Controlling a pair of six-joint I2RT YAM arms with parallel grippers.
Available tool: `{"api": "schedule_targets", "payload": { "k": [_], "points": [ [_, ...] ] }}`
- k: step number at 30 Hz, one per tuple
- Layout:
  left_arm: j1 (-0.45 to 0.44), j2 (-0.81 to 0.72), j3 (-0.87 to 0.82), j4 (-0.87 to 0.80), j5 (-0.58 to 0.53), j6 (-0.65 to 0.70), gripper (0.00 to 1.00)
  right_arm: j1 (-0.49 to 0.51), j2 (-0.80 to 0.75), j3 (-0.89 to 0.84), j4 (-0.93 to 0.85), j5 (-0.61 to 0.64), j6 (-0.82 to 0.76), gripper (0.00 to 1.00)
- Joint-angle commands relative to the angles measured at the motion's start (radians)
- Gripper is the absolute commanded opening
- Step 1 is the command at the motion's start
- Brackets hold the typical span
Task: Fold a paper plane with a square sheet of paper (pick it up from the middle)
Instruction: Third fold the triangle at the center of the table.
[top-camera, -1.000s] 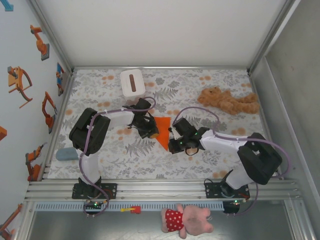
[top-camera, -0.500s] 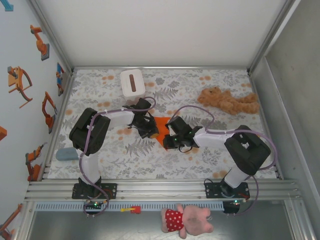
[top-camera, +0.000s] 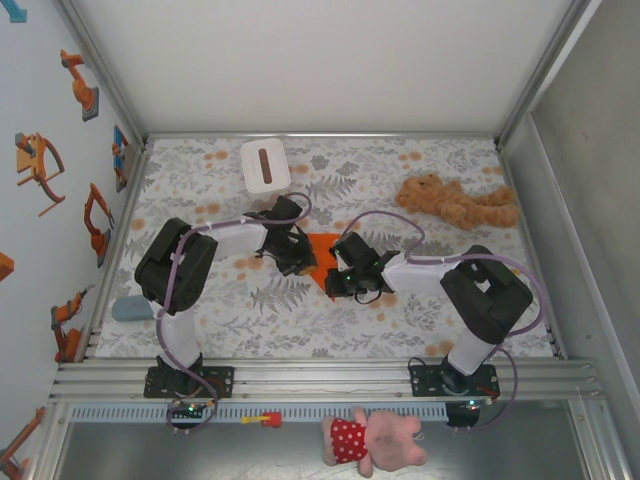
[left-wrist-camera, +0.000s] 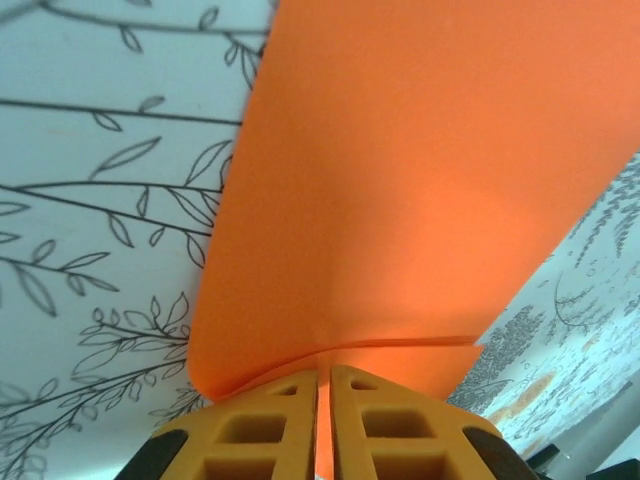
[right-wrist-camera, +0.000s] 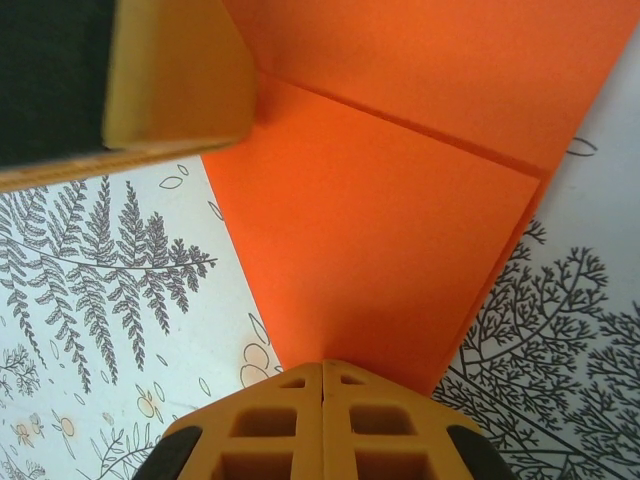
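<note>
Two grippers met over the paper (top-camera: 321, 246) in the top view, near the middle of the table (top-camera: 420, 320): the left gripper (top-camera: 299, 256) at its 9 o'clock edge, the right gripper (top-camera: 336, 277) at about its 5 o'clock corner. The box (top-camera: 265, 165) lay off toward 11 o'clock and the toy (top-camera: 456, 203) toward 2 o'clock, both well apart from the work. In the left wrist view the left gripper (left-wrist-camera: 323, 372) had its fingers (left-wrist-camera: 268, 425) slightly open at the paper's (left-wrist-camera: 420, 180) near edge, a thin orange line showing in the slit between them and the sheet curling up at 7 o'clock. In the right wrist view the right gripper (right-wrist-camera: 322, 368) was clenched tight with nothing visible between its tips, which sat at the 6 o'clock corner of the paper (right-wrist-camera: 380, 260); a crease ran from 11 to 3 o'clock, with a folded flap below it. I judged this an early folding step, with one flap down and a dart shape not yet formed. The next move probably called for pressing that crease flat while the right gripper held the sheet in place.
</note>
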Motion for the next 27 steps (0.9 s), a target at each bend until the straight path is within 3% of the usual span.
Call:
{"api": "schedule_targets", "payload": {
  "k": [1,7,17,27],
  "points": [
    [-0.008,-0.092,-0.032,0.055,-0.015,0.052,0.12,0.005,0.038,0.003,-0.076,0.043,0.017,0.0],
    [-0.034,-0.145,-0.129,0.163,0.013,0.061,0.08,0.006,0.054,0.0,-0.073,0.019,0.027,0.0],
    [-0.071,-0.09,-0.172,0.259,0.05,0.043,0.06,0.006,0.052,-0.005,-0.09,0.015,0.03,0.0],
    [-0.073,-0.025,-0.178,0.259,0.023,0.057,0.06,0.006,0.052,-0.012,-0.121,0.038,0.033,0.0]
  ]
}}
